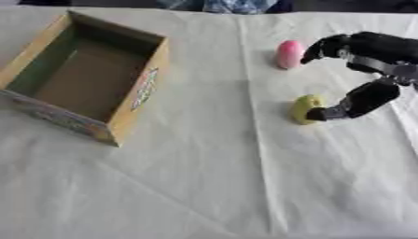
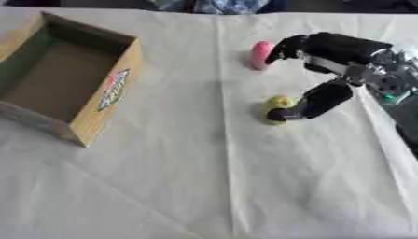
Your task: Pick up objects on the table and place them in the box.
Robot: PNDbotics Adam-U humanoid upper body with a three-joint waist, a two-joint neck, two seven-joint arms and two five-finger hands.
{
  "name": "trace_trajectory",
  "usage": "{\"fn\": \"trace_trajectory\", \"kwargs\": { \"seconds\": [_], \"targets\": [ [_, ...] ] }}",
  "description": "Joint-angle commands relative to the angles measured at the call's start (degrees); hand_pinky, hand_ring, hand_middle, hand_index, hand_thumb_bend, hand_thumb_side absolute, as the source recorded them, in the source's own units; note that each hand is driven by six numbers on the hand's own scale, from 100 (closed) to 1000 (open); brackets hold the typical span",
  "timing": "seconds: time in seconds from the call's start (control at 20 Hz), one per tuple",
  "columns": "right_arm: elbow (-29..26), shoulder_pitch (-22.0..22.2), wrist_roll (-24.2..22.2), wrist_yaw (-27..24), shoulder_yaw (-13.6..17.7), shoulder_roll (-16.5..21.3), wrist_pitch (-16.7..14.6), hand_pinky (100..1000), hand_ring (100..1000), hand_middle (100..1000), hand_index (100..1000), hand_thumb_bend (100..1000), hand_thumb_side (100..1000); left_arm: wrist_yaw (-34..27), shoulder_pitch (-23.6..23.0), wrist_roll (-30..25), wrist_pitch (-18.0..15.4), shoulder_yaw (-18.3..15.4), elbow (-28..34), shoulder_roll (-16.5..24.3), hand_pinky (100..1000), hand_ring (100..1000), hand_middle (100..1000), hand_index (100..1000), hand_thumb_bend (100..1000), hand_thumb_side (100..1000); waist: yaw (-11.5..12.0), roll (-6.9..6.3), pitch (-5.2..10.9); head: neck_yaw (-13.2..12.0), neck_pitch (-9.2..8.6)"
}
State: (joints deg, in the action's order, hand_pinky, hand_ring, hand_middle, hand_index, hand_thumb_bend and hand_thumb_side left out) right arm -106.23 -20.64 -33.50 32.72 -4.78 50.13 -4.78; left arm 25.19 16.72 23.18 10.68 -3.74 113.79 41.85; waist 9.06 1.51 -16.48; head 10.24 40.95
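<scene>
Two objects remain on the tabletop [image 1: 204,177]: pink egg [image 1: 289,54], yellow fruit [image 1: 305,108]. My right robot hand [image 2: 330,70] spans both, spread wide, thumb above the fruit, holding nothing. Grasp step; next, close, then carry to the cardboard box [image 1: 143,88].

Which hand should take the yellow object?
Right. The right hand is already spread over both objects, its thumb at the yellow object and its fingers by the pink object. The left hand shows in neither view.

Likely a lab test bench; a table [image 1: 204,186] under creased white cloth, staged with a cardboard box [image 1: 139,93].
</scene>
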Motion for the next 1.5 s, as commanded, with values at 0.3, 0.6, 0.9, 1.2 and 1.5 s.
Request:
{"fn": "trace_trajectory", "kwargs": {
  "seconds": [0.3, 0.6, 0.9, 1.2, 1.5],
  "targets": [
    [1.86, -0.08, -1.80, -2.89, 0.12, 0.56, 1.88, 811, 807, 849, 886, 535, 542, -0.39, 0.63, 0.27, -0.19, -0.77, 0.80, 1.59, 720, 842, 1000, 835, 445, 1000, 0.10, -0.17, 0.78, 0.15, -0.02],
    [3.89, 0.13, -1.67, -2.56, 0.28, 0.13, 2.82, 814, 811, 850, 885, 517, 516, -0.33, 0.62, 0.28, -0.34, -0.77, 0.80, 1.55, 719, 842, 1000, 833, 441, 1000, 0.21, -0.22, 0.67, 0.07, 0.34],
    [5.27, 0.04, -0.94, -1.80, 0.34, -0.05, 3.28, 829, 847, 860, 882, 501, 473, -0.17, 0.62, 0.32, -0.47, -0.79, 0.80, 1.50, 719, 842, 1000, 832, 437, 1000, 0.35, -0.29, 0.56, 0.21, 0.58],
    [7.09, -0.23, -0.80, -0.88, 0.07, -0.51, 4.15, 821, 849, 855, 869, 478, 401, -0.29, 0.61, 0.23, -0.57, -0.73, 0.80, 1.39, 718, 842, 1000, 829, 433, 1000, 0.51, -0.36, 0.42, 0.57, 0.32],
    [9.12, -0.65, -0.28, -0.37, -0.22, -0.84, 4.76, 820, 847, 853, 869, 349, 436, -0.36, 0.64, 0.26, -0.64, -0.76, 0.80, 1.35, 718, 842, 1000, 827, 430, 1000, 0.67, -0.47, 0.23, 0.73, 0.28]
  ]
}}
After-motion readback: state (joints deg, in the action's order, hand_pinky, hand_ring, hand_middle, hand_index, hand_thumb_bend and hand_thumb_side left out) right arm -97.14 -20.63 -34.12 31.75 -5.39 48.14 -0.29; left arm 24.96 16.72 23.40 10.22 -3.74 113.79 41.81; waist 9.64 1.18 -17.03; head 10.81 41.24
